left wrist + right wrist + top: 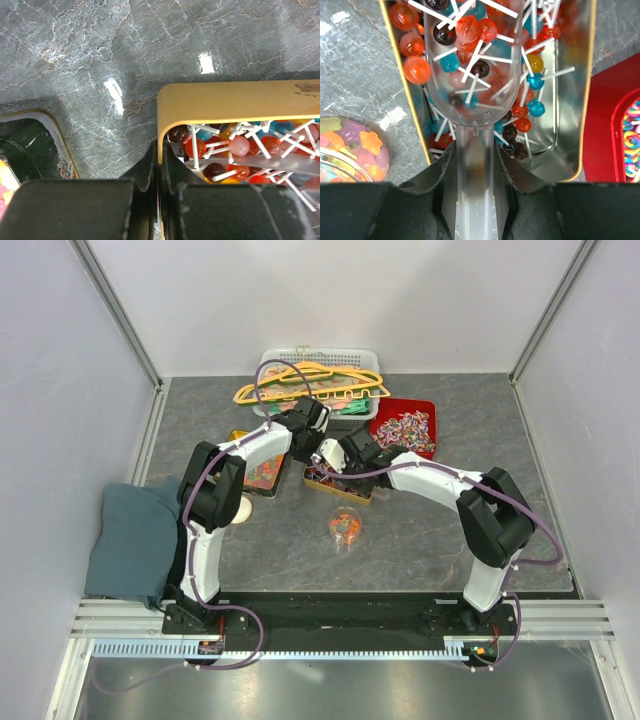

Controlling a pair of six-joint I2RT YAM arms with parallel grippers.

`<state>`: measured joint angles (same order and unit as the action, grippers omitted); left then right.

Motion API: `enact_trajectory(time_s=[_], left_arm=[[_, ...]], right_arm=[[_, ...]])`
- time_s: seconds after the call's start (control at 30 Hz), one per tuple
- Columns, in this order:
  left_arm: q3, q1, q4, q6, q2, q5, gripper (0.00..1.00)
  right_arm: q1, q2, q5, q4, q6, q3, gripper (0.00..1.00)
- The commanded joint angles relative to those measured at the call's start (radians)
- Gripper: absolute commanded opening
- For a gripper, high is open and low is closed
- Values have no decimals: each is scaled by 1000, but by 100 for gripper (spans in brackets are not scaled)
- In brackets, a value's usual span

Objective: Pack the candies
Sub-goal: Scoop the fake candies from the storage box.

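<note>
Well off to the left of the left gripper (160, 162), a grey-blue cloth (130, 540) is lying bunched at the edge of the table (430, 540). The left gripper is clenching the side wall of a gold tin (225, 102), one finger outside the rim and one inside. Just to this gripper's left a second tin (30, 145), dark inside, is sitting apart from the first, with bare grey stone showing between them. Ahead and to the right of the fingers, ball lollipops (240, 145) in red, orange, pink, teal and dark brown are lying heaped in the gold tin, their white sticks crossing.

The right gripper (475, 170) is grasping the handle of a clear scoop (472, 135). The scoop's bowl is reaching forward from the fingers into the tin and is carrying a load of the lollipops. Left of this gripper, star-shaped gummies (357, 147) are sitting in a clear round tub beside the tin. To its right, swirl lollipops (632, 140) are lying in a red tray (602, 125).
</note>
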<state>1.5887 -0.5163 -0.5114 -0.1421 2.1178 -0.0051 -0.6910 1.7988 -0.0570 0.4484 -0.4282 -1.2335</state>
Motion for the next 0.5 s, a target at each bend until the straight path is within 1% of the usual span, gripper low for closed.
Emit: enact_trajectory(time_s=[0.0,0.27,0.47], left_arm=[[31,7,42,-54,21,40,2],[34,13,42,-50,25,34,2],[42,24,37,-50,39,33,2]], right_arm=[[42,-67,55,-60,46,-3,0],[67,-98,91,-70,39,8,0],[79,-139,91,-33,20,12,0]])
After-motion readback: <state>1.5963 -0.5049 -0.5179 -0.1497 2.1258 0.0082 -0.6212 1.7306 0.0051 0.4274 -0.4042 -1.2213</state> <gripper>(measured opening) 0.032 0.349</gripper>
